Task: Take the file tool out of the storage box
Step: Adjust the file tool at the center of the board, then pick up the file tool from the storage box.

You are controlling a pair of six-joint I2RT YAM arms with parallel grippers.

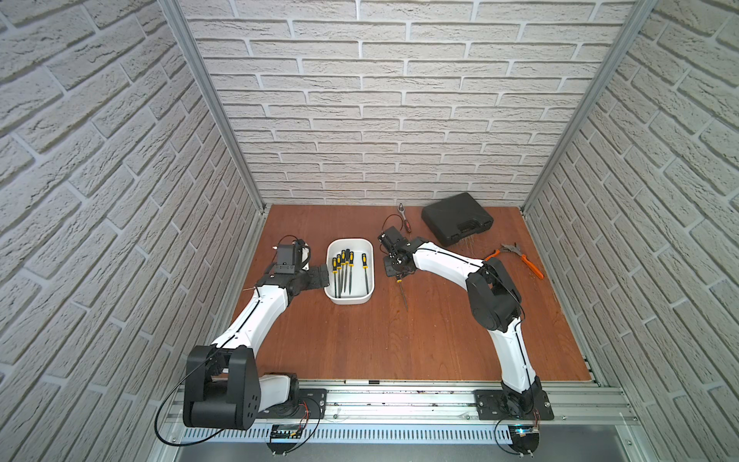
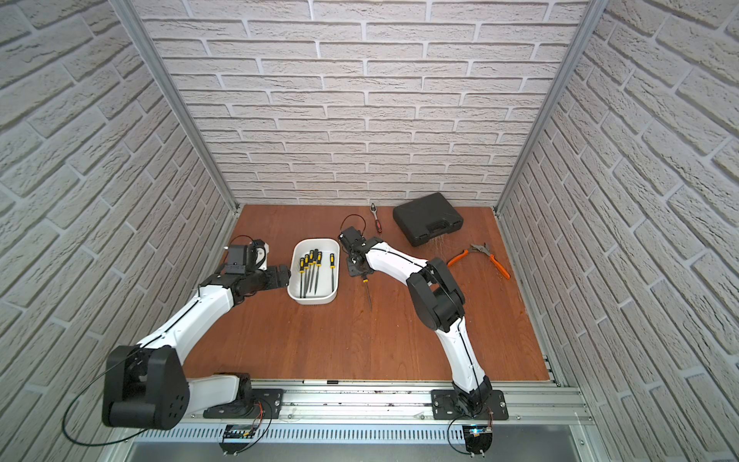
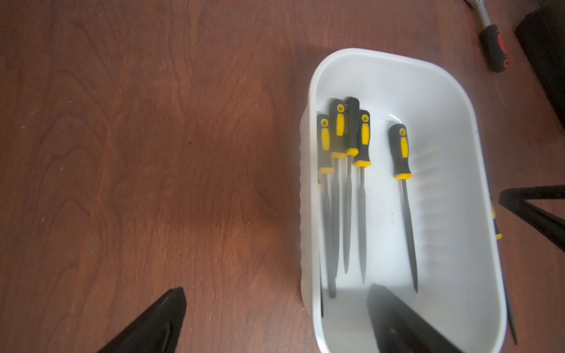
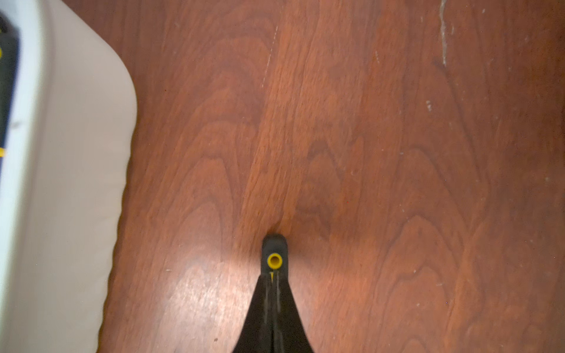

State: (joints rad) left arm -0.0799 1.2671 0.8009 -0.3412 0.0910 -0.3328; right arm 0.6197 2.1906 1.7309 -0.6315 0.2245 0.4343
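The right gripper (image 1: 395,275) is closed on a file (image 1: 403,297), whose thin blade sticks out from beneath it over the wooden table (image 1: 360,340). Just to this gripper's left sits the white storage box (image 1: 348,300), with other files (image 1: 343,276) inside. The left gripper (image 1: 322,276), jaws spread, is at the box's opposite side.

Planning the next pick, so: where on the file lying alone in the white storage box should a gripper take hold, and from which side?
I'd take the lone file by its black-and-yellow handle, coming straight down from above, jaws across its width. It lies flat on the storage box floor, clear of the bundled files, and the handle is thicker than the thin tapering blade.
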